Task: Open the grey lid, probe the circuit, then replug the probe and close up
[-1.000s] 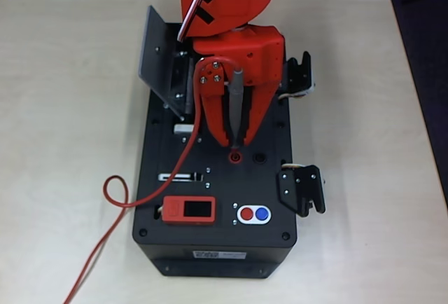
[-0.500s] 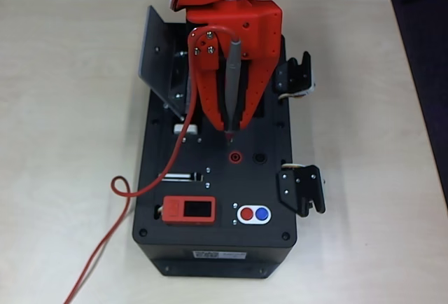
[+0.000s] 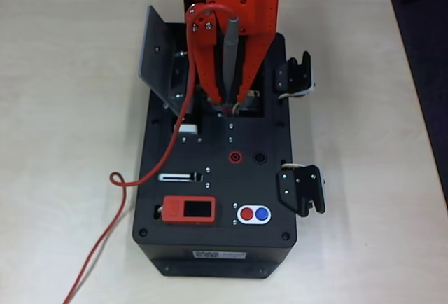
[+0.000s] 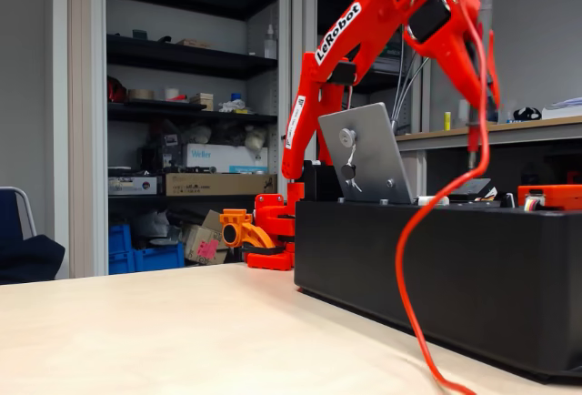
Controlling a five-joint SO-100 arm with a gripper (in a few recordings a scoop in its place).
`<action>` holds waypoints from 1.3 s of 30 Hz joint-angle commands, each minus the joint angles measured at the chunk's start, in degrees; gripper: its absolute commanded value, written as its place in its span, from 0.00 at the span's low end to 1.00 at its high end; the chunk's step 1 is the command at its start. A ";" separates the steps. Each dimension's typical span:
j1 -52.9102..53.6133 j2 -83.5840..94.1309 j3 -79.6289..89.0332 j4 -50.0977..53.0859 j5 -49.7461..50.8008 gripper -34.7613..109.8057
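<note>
Now grey lid stands open.

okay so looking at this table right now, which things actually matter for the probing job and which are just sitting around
Matter for the job:
- grey lid, standing open
- probe, held in the gripper over the opened compartment
- red socket on the black box

Just there:
- red unit with dark screen
- red and blue buttons
- two black latches
</note>
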 commanded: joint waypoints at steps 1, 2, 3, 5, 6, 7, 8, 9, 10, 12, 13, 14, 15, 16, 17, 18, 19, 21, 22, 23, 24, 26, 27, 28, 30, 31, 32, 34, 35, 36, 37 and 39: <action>0.26 6.86 3.52 0.70 -0.62 0.24; 0.35 8.09 5.01 0.62 -0.79 0.24; 0.44 9.23 6.59 0.44 -1.05 0.24; 0.44 11.78 9.93 -0.09 -1.49 0.24; 0.53 13.27 11.78 -0.62 -1.67 0.24; 0.53 14.77 13.89 -1.23 -1.85 0.24; 0.53 16.26 16.08 -1.85 -2.02 0.24; 0.53 17.75 18.11 -2.55 -2.11 0.24; 0.53 19.25 20.21 -3.16 -2.20 0.24; 0.53 22.15 24.52 -4.75 -2.55 0.24; 0.53 23.64 26.72 -5.62 -2.72 0.24; 0.53 25.22 29.00 -6.59 -2.99 0.24; 0.53 26.89 31.29 -7.56 -3.25 0.24; 0.53 28.48 33.57 -8.53 -3.43 0.24; 0.62 29.97 35.68 -9.23 -3.60 0.24; 0.62 31.46 37.71 -10.02 -3.69 0.24; 0.70 32.96 39.99 -10.99 -3.87 0.24; 0.79 35.86 44.12 -12.57 -3.96 0.24; 0.79 37.35 46.14 -13.36 -3.96 0.24; 0.79 38.67 47.90 -14.15 -3.96 0.24; 0.70 39.90 49.57 -14.77 -3.96 0.24; 0.62 42.10 52.29 -15.64 -3.78 0.24; 0.53 42.98 53.35 -16.00 -3.78 0.24; 0.53 43.95 54.40 -16.35 -3.78 0.24; 0.53 45.53 56.51 -16.96 -3.78 0.24; 0.62 46.23 57.57 -17.40 -3.87 0.24; 0.79 46.85 58.36 -17.67 -4.04 0.24; 1.05 47.90 59.77 -18.11 -4.31 0.24; 1.23 48.25 60.38 -18.28 -4.48 0.24; 1.41 48.60 60.82 -18.54 -4.57 0.24; 1.58 48.87 61.26 -18.81 -4.83 0.24; 1.85 49.13 61.79 -19.16 -5.10 0.24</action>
